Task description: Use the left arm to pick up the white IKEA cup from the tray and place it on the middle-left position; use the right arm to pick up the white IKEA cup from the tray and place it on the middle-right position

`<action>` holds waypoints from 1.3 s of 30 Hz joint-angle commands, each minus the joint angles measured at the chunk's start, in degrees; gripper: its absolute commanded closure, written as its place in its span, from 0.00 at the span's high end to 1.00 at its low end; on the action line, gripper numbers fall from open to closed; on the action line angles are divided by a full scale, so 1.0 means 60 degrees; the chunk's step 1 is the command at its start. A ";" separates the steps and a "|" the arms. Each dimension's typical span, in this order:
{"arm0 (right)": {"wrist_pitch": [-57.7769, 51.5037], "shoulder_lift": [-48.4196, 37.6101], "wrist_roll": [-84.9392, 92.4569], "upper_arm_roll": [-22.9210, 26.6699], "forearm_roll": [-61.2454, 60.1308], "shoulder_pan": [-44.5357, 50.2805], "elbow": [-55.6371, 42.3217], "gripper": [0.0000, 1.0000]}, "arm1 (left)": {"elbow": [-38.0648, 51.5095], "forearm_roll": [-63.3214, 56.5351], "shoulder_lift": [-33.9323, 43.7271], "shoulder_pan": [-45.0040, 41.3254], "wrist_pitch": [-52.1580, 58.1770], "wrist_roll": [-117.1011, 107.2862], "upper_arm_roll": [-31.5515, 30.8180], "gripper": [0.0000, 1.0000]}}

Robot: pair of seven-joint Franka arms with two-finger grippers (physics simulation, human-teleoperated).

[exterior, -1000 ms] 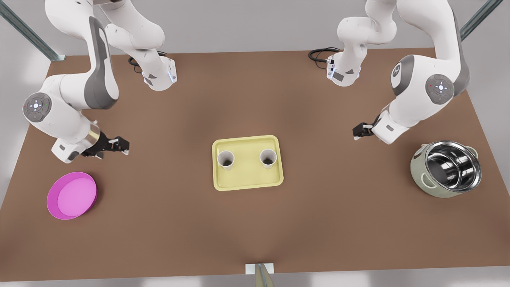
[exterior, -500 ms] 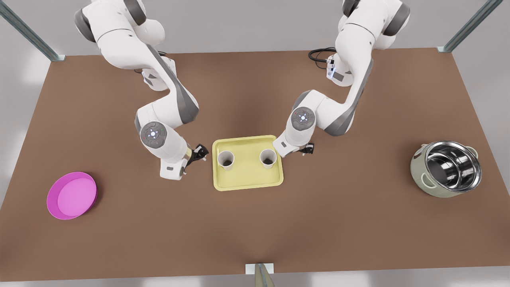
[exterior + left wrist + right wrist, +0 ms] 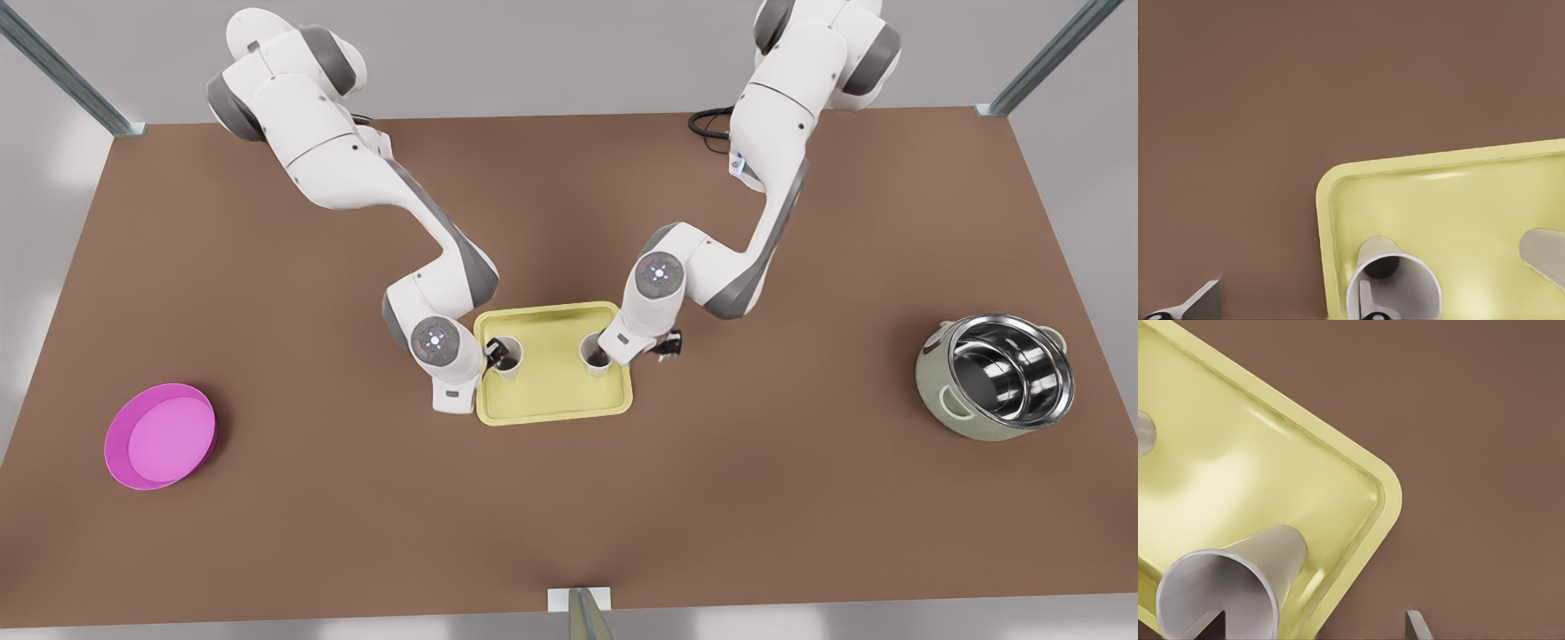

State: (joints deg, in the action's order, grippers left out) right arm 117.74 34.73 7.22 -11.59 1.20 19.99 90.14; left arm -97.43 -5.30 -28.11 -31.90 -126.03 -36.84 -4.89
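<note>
Tray point(image 3: 553, 404): pale yellow, at the middle of the counter point(image 3: 569, 516), both white cups standing upright on it.
Left cup point(image 3: 508, 357): on the tray's side toward the front view's left; also seen in the left wrist view point(image 3: 1395, 287).
Right cup point(image 3: 597, 354): on the tray's side toward the front view's right; also seen in the right wrist view point(image 3: 1225, 593).
Left gripper point(image 3: 492, 355): at the left cup's rim, fingers spread, one finger point(image 3: 1366, 300) inside the cup's mouth and the other outside the tray; nothing squeezed yet.
Right gripper point(image 3: 613, 353): at the right cup, fingers wide apart, one at the cup's mouth and one finger point(image 3: 1418, 625) outside over the counter; not closed on anything.
Done: both arms have reached their cups.
Left to do: close on each cup's wall, lift, carry out to middle-left and middle-right, set down.
Bystanders: pink plate point(image 3: 162, 436) and steel pot point(image 3: 997, 375), well apart from the tray.
</note>
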 commanded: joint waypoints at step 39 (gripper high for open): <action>-0.0638 -0.0250 -0.0133 -0.0016 0.0108 0.0272 0.0314 0.03 | -0.0578 -0.0215 -0.0617 -0.0558 -0.2756 -0.3411 0.0024 0.16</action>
State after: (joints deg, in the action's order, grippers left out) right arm 117.91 34.08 7.36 -11.73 0.93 22.01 92.11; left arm -100.93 -6.99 -32.09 -35.27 -142.64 -52.62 -4.79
